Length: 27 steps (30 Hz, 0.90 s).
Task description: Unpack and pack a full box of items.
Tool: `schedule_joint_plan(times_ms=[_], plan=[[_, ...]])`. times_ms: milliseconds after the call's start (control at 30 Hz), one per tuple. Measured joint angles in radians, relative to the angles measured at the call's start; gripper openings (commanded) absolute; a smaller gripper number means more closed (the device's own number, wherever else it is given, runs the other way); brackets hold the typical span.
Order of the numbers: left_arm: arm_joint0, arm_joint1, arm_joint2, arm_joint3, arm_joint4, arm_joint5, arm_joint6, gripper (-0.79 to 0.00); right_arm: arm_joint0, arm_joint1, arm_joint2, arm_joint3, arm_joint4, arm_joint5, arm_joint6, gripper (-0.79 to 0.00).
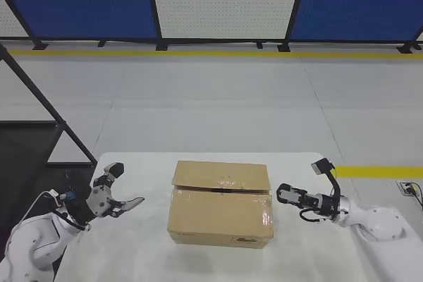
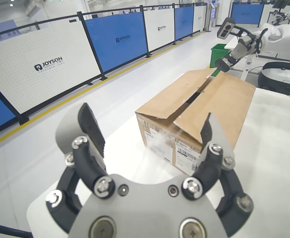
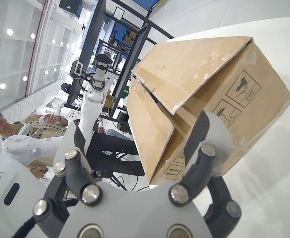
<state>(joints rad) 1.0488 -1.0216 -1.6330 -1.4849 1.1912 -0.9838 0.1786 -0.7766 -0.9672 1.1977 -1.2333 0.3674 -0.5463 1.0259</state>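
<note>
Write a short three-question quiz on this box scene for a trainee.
1. True or false: the top flaps of the cardboard box stand straight up, wide open.
2. Multiple choice: the left gripper is A) open and empty, beside the box; B) shut on a flap; C) shut on a bottle.
3. Fill in: the box stands on the white ____.

Key:
1. False. The flaps lie folded over the top, with only a narrow gap between them.
2. A.
3. table.
</note>
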Motion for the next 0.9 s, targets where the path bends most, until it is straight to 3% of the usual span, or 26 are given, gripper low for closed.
schedule_joint_plan(times_ms=[533, 900], plan=[[-0.002, 0.004, 0.001, 0.0, -0.044, 0.02, -0.032, 0.0, 0.059, -0.021, -0.067, 0.059, 0.112, -0.052, 0.182, 0.0], [-0.002, 0.004, 0.001, 0.0, -0.044, 0.02, -0.032, 0.0, 0.012, 0.002, -0.056, -0.086, 0.23, -0.043, 0.205, 0.0]])
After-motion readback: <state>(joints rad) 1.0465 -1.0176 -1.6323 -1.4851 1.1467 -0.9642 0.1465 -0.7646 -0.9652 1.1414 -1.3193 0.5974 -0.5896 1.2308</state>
